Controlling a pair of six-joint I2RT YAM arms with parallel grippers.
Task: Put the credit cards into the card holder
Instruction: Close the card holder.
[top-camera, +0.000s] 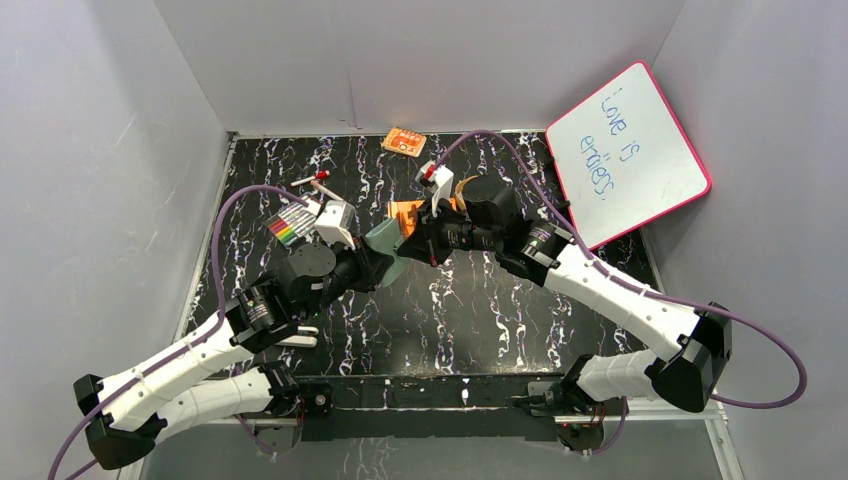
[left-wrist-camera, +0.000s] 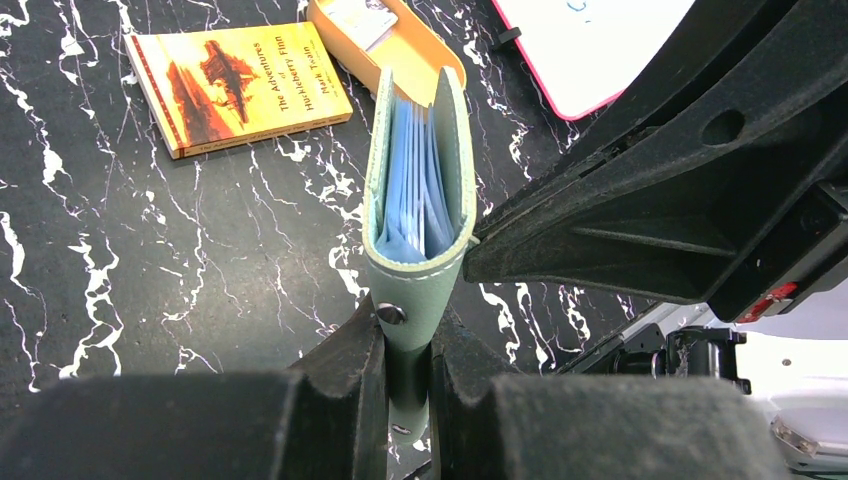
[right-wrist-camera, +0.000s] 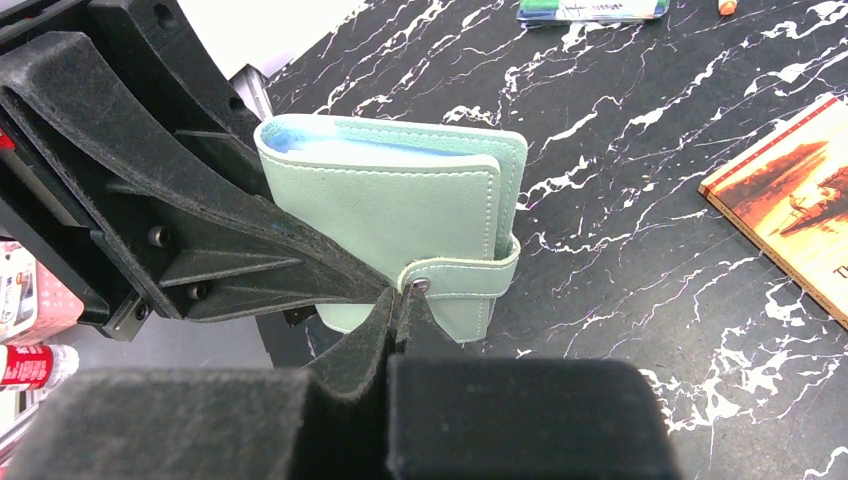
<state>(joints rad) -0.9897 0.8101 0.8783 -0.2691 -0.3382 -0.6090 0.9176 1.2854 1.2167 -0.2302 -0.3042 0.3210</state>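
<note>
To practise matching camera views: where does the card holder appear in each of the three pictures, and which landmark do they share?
Top external: card holder mid-table, between the two arms' wrists.
Left wrist: card holder at centre, edge-on, left gripper clamping its near end.
Right wrist: card holder at centre, cover showing, right gripper pinching at its tab.
Shared landmark: the orange book.

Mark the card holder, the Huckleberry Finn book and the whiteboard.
card holder (right-wrist-camera: 420, 225): right wrist view, front cover.
Huckleberry Finn book (left-wrist-camera: 240, 85): left wrist view, front cover.
whiteboard (top-camera: 625, 150): top external view, writing surface.
</note>
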